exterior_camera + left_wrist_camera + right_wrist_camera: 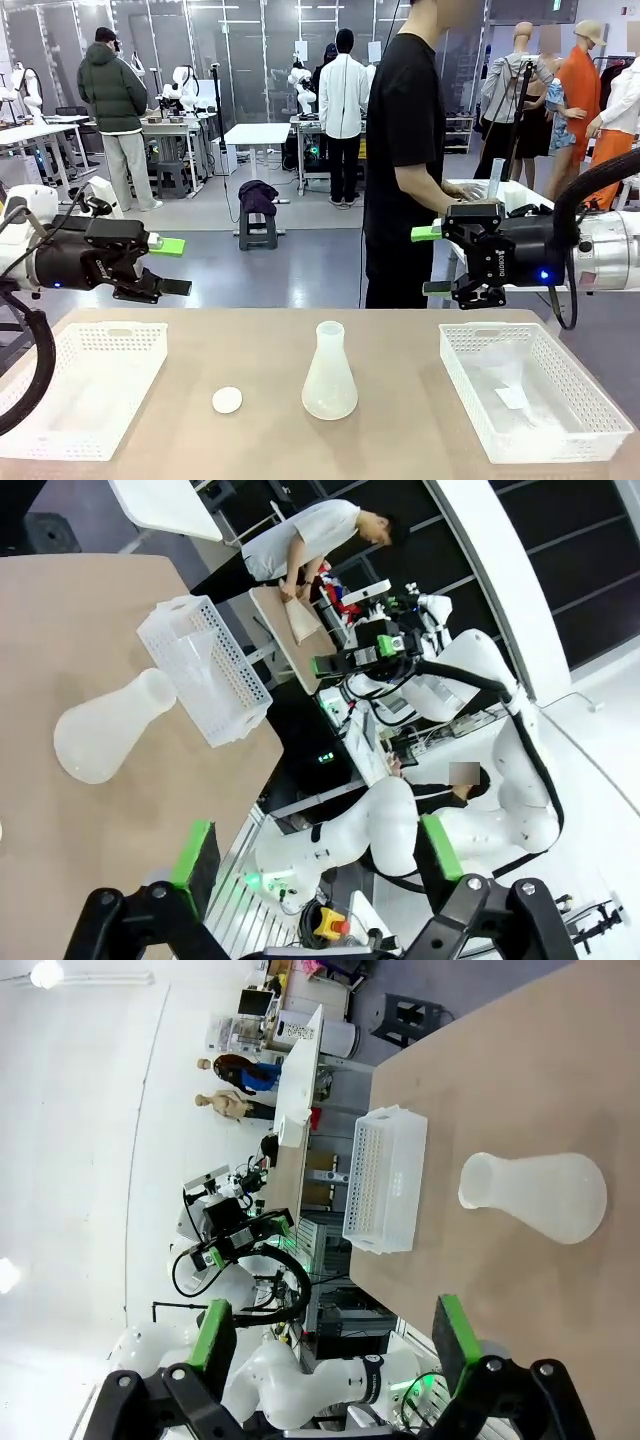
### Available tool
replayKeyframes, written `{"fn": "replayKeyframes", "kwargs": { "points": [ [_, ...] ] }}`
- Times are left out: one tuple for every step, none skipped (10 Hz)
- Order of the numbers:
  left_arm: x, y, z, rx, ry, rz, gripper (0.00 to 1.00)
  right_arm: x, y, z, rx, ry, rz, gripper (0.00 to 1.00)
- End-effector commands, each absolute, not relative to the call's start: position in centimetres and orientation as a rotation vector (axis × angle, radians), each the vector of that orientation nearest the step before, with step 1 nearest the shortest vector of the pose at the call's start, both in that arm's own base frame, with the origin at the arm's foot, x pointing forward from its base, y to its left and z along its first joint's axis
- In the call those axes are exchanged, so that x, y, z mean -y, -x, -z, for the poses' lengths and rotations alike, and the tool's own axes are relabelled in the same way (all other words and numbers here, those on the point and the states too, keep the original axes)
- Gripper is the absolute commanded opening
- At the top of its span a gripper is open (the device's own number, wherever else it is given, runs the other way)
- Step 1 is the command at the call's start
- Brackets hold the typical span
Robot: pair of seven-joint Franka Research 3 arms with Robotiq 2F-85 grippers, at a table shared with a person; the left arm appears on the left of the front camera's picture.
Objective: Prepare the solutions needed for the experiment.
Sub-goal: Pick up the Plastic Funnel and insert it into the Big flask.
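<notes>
A translucent white conical flask (329,372) stands upright at the middle of the tan table (400,440); it also shows in the left wrist view (110,735) and the right wrist view (540,1192). The solutions are hidden: I can make out no liquid through the flask's cloudy wall. A small round white disc (227,400) lies left of the flask. My left gripper (172,266) (318,850) hovers open above the table's far left. My right gripper (430,260) (325,1335) hovers open above the far right. Both point inward and hold nothing.
A white perforated basket (90,385) (385,1175) sits at the left and another (530,390) (205,665) at the right. A person in a black shirt (405,130) stands beyond the far edge, turned to a side table, hands near a clear tube (495,178).
</notes>
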State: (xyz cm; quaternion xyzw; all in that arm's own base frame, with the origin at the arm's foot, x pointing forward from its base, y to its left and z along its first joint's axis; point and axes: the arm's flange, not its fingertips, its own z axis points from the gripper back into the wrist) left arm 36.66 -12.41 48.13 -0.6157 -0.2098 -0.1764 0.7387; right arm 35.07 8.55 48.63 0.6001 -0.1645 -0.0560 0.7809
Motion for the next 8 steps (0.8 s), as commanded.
{"fn": "replayKeyframes", "kwargs": {
  "points": [
    [12.0, -36.7, -48.0, 0.457, 1.376, 0.364, 1.00, -8.7, -35.1, -48.6, 0.331, -1.326, 0.135, 1.00],
    [12.0, -36.7, -48.0, 0.457, 1.376, 0.364, 1.00, -8.7, -35.1, -48.6, 0.331, -1.326, 0.135, 1.00],
    [12.0, -36.7, -48.0, 0.457, 1.376, 0.364, 1.00, -8.7, -35.1, -48.6, 0.331, -1.326, 0.135, 1.00],
    [12.0, -36.7, -48.0, 0.457, 1.376, 0.364, 1.00, -8.7, -35.1, -48.6, 0.331, -1.326, 0.135, 1.00],
    [12.0, -36.7, -48.0, 0.457, 1.376, 0.364, 1.00, -8.7, -35.1, -48.6, 0.331, -1.326, 0.135, 1.00],
    [12.0, -36.7, -48.0, 0.457, 1.376, 0.364, 1.00, -8.4, -35.0, -48.6, 0.337, -1.313, 0.117, 1.00],
    [12.0, -36.7, -48.0, 0.457, 1.376, 0.364, 1.00, -7.0, -36.3, -48.7, 0.355, -1.091, 0.005, 1.00],
    [12.0, -36.7, -48.0, 0.457, 1.376, 0.364, 1.00, -5.3, -37.6, -49.2, 0.366, -0.918, -0.162, 1.00]
  ]
}}
